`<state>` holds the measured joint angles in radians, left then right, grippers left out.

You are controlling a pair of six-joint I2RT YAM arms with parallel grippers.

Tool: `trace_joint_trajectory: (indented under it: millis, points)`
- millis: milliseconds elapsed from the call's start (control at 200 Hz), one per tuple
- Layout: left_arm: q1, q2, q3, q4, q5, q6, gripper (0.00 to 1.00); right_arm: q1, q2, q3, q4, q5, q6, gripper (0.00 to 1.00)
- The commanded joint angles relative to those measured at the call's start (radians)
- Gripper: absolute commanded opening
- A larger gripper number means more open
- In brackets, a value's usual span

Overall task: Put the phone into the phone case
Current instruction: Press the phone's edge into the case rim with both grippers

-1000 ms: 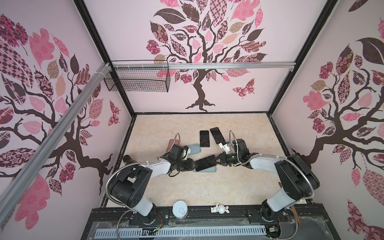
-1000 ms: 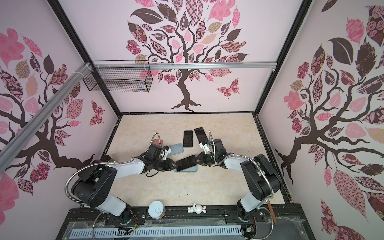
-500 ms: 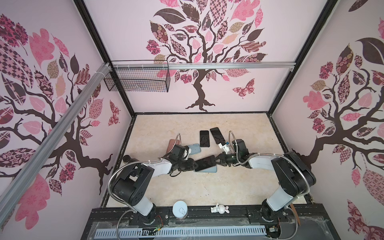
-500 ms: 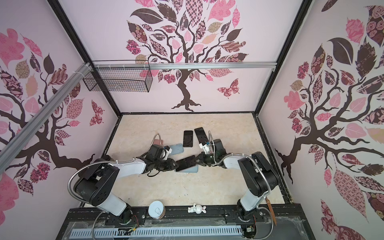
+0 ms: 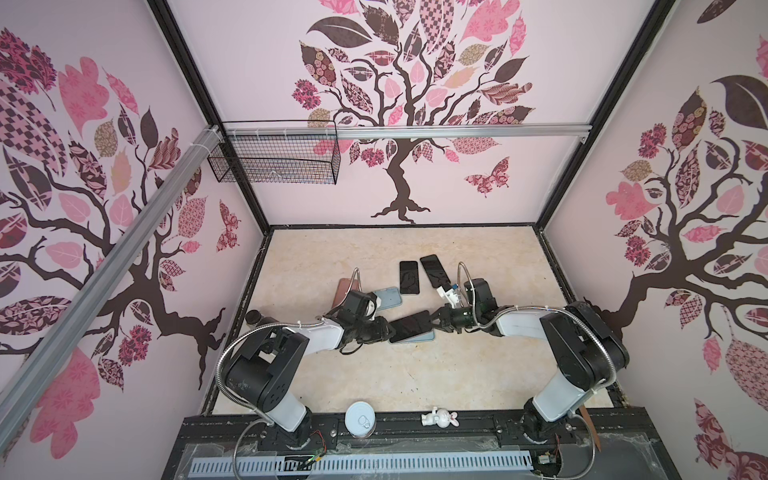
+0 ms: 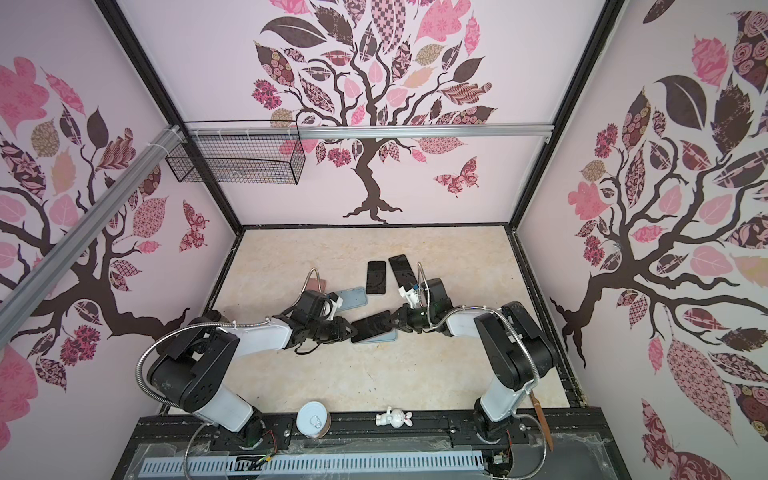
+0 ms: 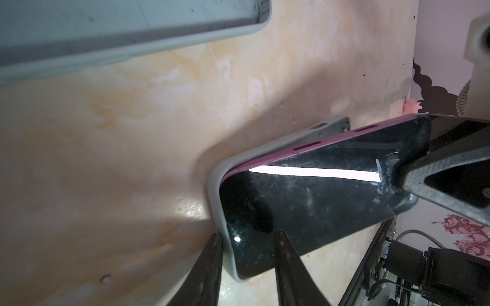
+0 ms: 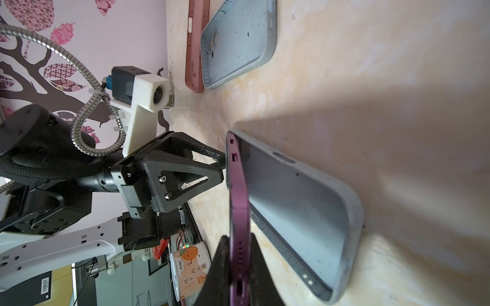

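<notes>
Stock on the pale stone-look table (image 5: 478, 374), as I read it from my remote desk, left to right.

1. Pink case (image 5: 341, 290): empty, lying flat at the far left of the group, partly behind the left arm.
2. Left gripper (image 5: 388, 330): low at the left end of the phone case (image 5: 415, 337). In the left wrist view its jaws stand apart astride that end. One finger (image 7: 209, 265) is against the outside of the end wall and the other is over the screen. I cannot tell whether they pinch.
3. Spare blue case (image 5: 388, 297): empty, just behind the left gripper and beside the pink case.
4. Phone case: grey-blue, flat on the table, between the two grippers.
5. Phone (image 5: 411, 325): purple frame, dark screen facing up. Its left end is tucked inside the case's end wall. Its right end is raised clear of the case, so it sits tilted over it.
6. Black phone (image 5: 408, 277) and second black phone (image 5: 434, 271): side by side behind the group, screens up.
7. Right gripper (image 5: 434, 322): jaws clamped on the phone's raised right end.

Front rail, left to right: tin can (image 5: 360, 419) and white rabbit figurine (image 5: 439, 417).
</notes>
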<state>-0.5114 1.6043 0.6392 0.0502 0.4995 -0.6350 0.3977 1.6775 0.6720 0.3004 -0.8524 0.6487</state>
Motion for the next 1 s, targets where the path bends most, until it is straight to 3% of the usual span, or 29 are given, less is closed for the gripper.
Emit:
trace_joint_trajectory:
  millis: [0,765,995]
  points:
    - [-0.034,0.004,-0.022,0.138,0.092,-0.024,0.35,0.008,0.031,-0.018,-0.041,0.077,-0.028,0.15]
    - [-0.035,-0.033,-0.053,0.121,0.03,-0.028,0.35,0.073,0.0,0.135,-0.389,0.353,-0.198,0.46]
    - [-0.035,-0.059,-0.038,-0.008,-0.051,-0.008,0.4,0.107,-0.043,0.185,-0.484,0.452,-0.226,0.51]
